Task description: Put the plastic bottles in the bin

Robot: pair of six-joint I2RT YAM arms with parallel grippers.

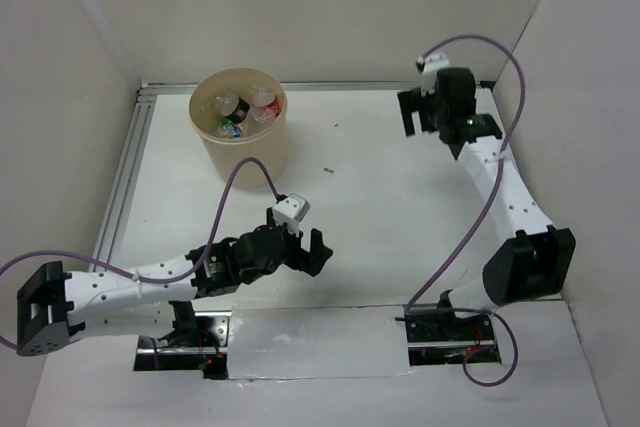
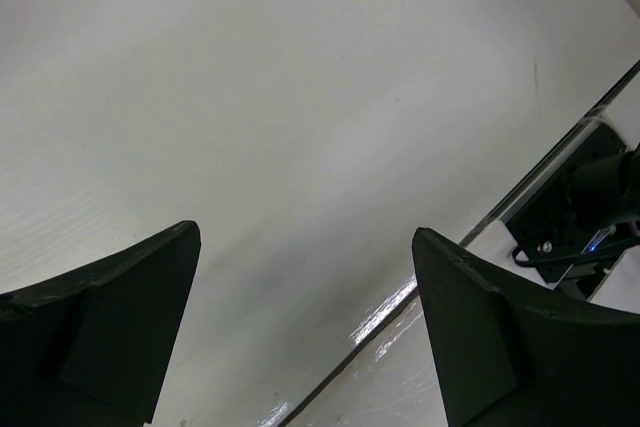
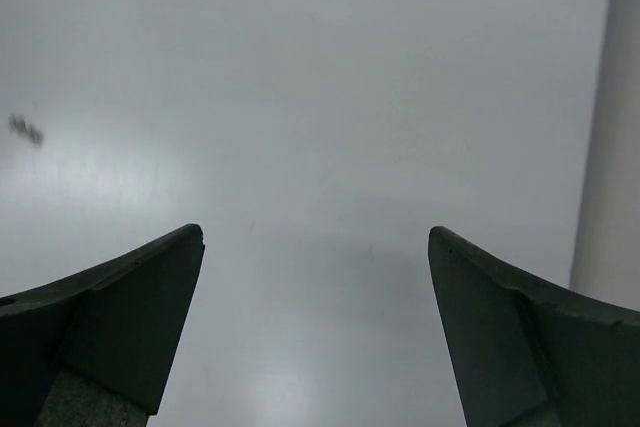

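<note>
the bin (image 1: 243, 161) stands upright near the far left corner of the white table (image 1: 390, 212), and the plastic bottles (image 1: 244, 112) lie heaped inside it, below the rim; a red-and-white label, a green bottle and a dark cap show among them, though their exact number cannot be told from above. the left gripper (image 1: 319, 253) sits low over the table in front of the bin and well apart from it, pointing toward the table's middle, its jaws spread wide with nothing between them; in the left wrist view its dark fingers (image 2: 115, 322) frame only bare tabletop, with the near table edge and the right arm's base (image 2: 585, 212) at the right side. a purple cable (image 1: 250, 163) arches from the left arm up across the front of the bin wall. the right gripper (image 1: 409, 114) hangs near the far right corner, facing left toward the bin but far from it, jaws likewise released and holding nothing; its fingers (image 3: 110, 312) show plain white surface between them
</note>
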